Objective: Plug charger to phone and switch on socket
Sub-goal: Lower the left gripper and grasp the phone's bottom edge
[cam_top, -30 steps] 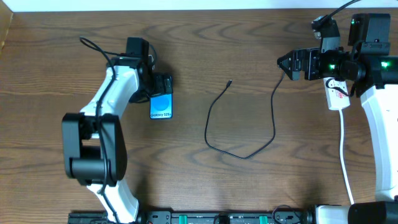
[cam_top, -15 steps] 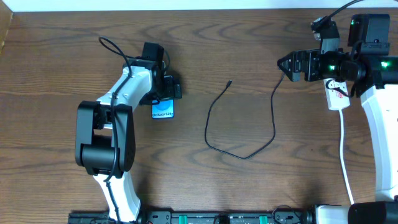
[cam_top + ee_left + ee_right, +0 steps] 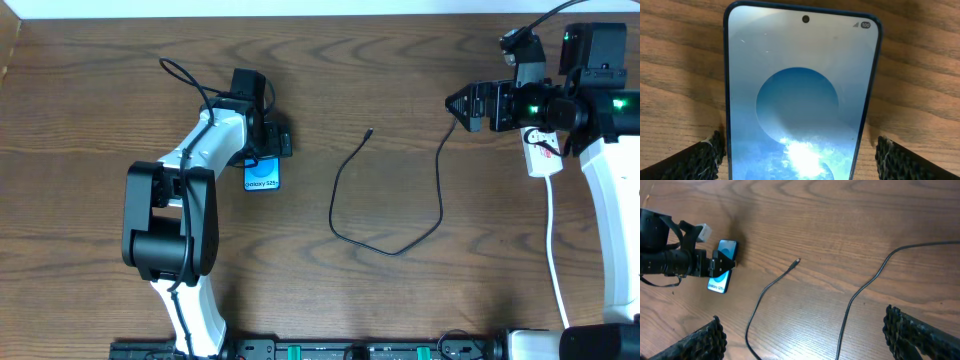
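The phone [image 3: 262,179] lies flat on the table, its blue screen up, and fills the left wrist view [image 3: 800,95]. My left gripper [image 3: 262,157] [image 3: 800,162] is open and straddles the phone's sides, one finger [image 3: 700,160] close against its left edge, the other a little apart. The charger [image 3: 385,245], a thin black cable, loops across the table's middle, with its small tip [image 3: 370,130] [image 3: 797,261] free. My right gripper [image 3: 460,104] [image 3: 807,337] hangs open above the cable's far end, holding nothing. The socket [image 3: 545,160] is a white strip partly under the right arm.
A white cord [image 3: 552,250] runs from the socket toward the table's front edge. The left arm's elbow [image 3: 160,230] stands over the front left. In the right wrist view the left arm [image 3: 670,262] reaches in from the left, over the phone [image 3: 722,275].
The left arm has swung to the right, and the phone now lies slightly further right and nearer the front. The right arm and the cable have not moved.
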Robot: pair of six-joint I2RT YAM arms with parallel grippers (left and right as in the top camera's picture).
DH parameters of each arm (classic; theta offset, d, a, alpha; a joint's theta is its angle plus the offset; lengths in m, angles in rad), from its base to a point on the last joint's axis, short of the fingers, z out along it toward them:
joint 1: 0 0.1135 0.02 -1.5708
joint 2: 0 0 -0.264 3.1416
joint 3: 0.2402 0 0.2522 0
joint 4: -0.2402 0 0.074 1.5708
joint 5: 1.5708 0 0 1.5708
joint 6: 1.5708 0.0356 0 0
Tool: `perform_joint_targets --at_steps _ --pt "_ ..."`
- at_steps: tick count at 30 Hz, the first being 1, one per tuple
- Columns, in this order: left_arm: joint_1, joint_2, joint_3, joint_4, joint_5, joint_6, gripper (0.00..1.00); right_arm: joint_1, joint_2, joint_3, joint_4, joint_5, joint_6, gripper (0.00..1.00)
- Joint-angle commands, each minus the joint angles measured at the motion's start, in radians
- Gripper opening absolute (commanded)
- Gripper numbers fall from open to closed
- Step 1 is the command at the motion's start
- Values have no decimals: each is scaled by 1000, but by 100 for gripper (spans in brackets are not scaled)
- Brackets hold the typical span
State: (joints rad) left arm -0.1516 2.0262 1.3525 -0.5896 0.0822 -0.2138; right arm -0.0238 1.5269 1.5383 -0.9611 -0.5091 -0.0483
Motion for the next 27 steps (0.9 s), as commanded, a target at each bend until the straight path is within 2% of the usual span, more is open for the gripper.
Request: perform_joint_targets --at_steps 1,6,11,12,13,27 --pt "-2 31 -9 -7 -16 -13 98 5 -3 17 -4 -17 -13 99" --pt "-2 45 -9 -29 -16 -13 97 5 -3 17 -16 -17 -13 99" --pt "-2 47 -9 -34 -16 -13 89 5 -3 17 -19 -17 -13 99" --pt "-1 47 -9 -34 -16 -13 83 5 -4 17 -19 -17 -13 99" --pt "-2 47 -9 -34 -16 -13 82 5 -3 17 -19 -17 -13 99" --pt "-1 32 14 -35 -16 -18 77 5 -3 17 -18 -17 -13 99"
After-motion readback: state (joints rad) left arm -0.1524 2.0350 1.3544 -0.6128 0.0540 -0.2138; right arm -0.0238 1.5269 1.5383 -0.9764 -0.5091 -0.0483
